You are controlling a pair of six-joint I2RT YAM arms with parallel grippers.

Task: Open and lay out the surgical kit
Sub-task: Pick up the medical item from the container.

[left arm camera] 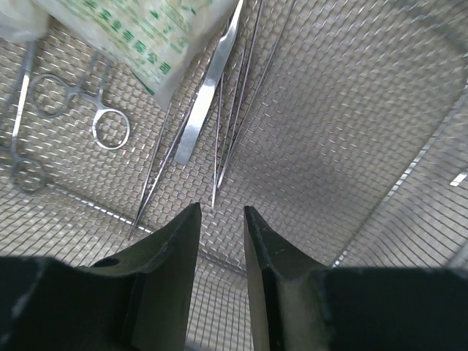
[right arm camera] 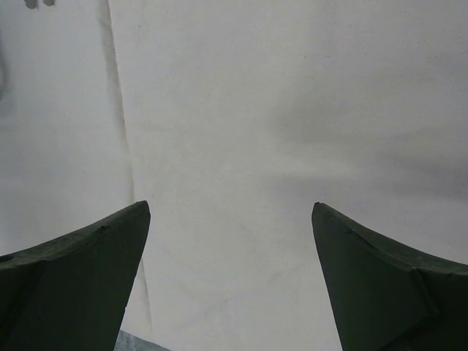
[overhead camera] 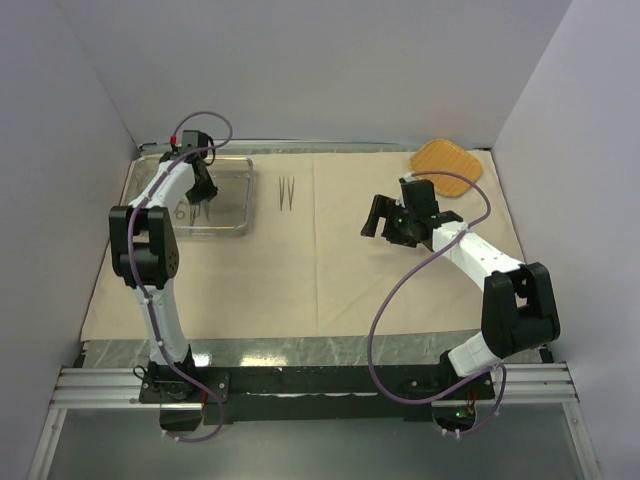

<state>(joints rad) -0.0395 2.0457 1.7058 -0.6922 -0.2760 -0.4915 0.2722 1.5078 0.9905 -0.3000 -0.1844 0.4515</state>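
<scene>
Soft, even overhead light leaves only faint shadows on the cloth. The tweezers glint against the tray. Close fingers look dark and slightly blurred.

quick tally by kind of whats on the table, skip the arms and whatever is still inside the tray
large beige wrapping cloth: 1
rectangular steel wire-mesh tray: 1
thin steel tweezers lying on the cloth: 2
orange rounded-square woven pad: 1
total: 5
</scene>
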